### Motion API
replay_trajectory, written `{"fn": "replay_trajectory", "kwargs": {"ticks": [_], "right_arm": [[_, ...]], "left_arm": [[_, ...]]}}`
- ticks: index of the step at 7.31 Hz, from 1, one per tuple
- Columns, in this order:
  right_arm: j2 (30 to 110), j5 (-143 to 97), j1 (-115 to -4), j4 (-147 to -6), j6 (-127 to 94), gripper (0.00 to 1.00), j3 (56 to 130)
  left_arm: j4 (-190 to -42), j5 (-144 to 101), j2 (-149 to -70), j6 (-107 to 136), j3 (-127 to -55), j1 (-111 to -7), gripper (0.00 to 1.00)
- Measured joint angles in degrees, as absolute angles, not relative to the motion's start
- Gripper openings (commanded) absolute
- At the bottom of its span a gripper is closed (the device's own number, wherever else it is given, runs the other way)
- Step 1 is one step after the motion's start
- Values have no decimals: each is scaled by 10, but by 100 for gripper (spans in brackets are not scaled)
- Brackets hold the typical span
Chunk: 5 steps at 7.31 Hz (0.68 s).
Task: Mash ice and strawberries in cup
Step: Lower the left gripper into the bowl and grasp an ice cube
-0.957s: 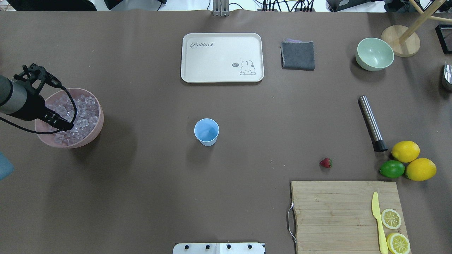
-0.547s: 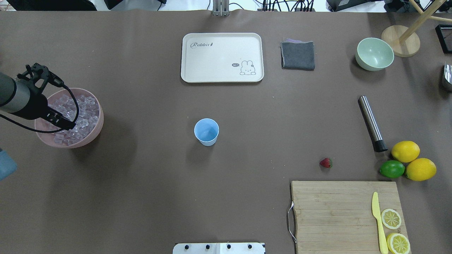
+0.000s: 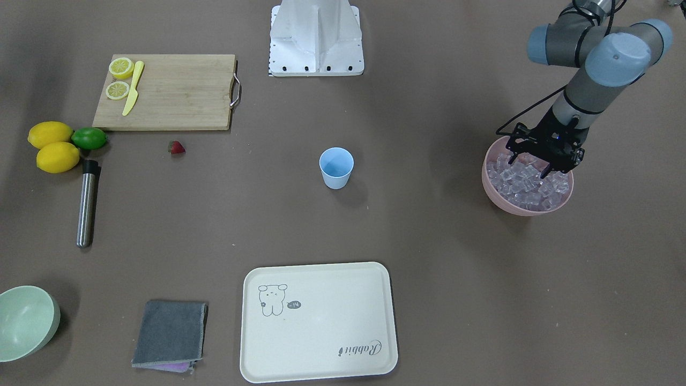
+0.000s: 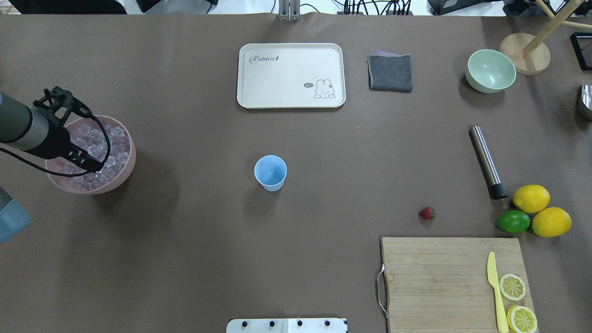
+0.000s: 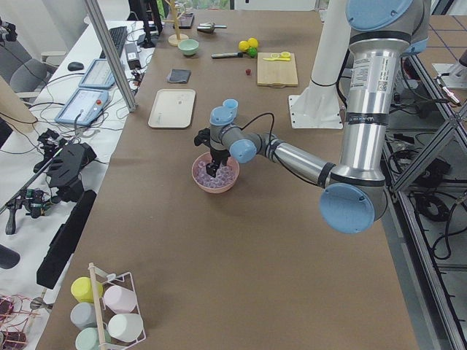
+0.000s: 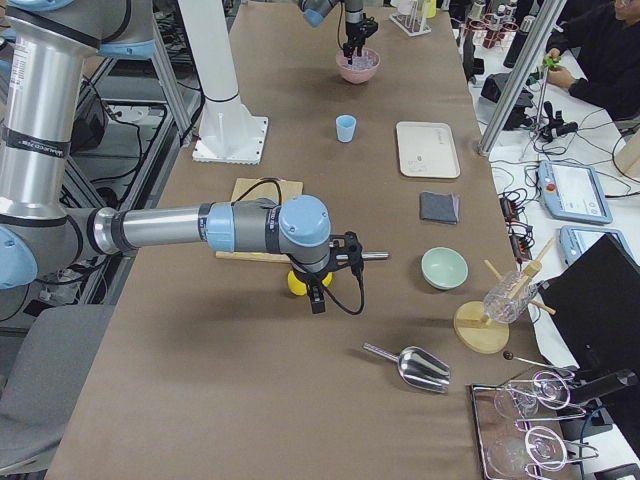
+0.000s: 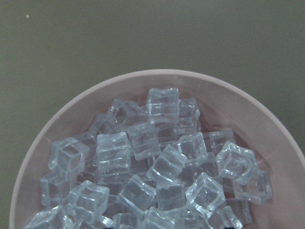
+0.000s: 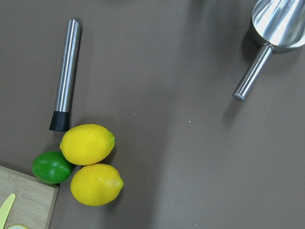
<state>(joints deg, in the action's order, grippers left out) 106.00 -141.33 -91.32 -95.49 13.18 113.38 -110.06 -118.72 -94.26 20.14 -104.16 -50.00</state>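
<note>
Presently, my left gripper point(image 3: 529, 165) hangs with its jaws apart directly over the pink bowl point(image 4: 131, 162), its tips close above the ice point(image 7: 157, 162) heaped there; whether they touch a cube I cannot tell. The cup point(image 4: 270, 172) stands upright at the middle of the bench point(image 4: 185, 254), well apart from the bowl, and the strawberry point(image 4: 427, 213) lies near a corner of the cutting board point(image 4: 434, 277). My right gripper point(image 6: 318, 298) hovers over the lemons point(image 8: 88, 143) and lime point(image 8: 50, 167); whether it is apart or together I cannot tell.
</note>
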Motion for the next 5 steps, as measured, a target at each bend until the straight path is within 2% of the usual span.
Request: {"fn": "replay_trajectory", "kwargs": {"ticks": [1, 2, 3, 5], "right_arm": [[1062, -1413, -913, -953, 132, 100, 1135], [1063, -1413, -913, -953, 132, 100, 1136], [1063, -1413, -913, -953, 132, 100, 1136], [1063, -1413, -913, -953, 132, 100, 1137]], "left_arm": [[-1102, -1187, -943, 200, -1038, -500, 56], [-1106, -1187, -943, 199, -1035, -500, 18], [-1108, -1187, -943, 199, -1032, -500, 0], [-1107, -1195, -944, 199, -1035, -503, 0]]}}
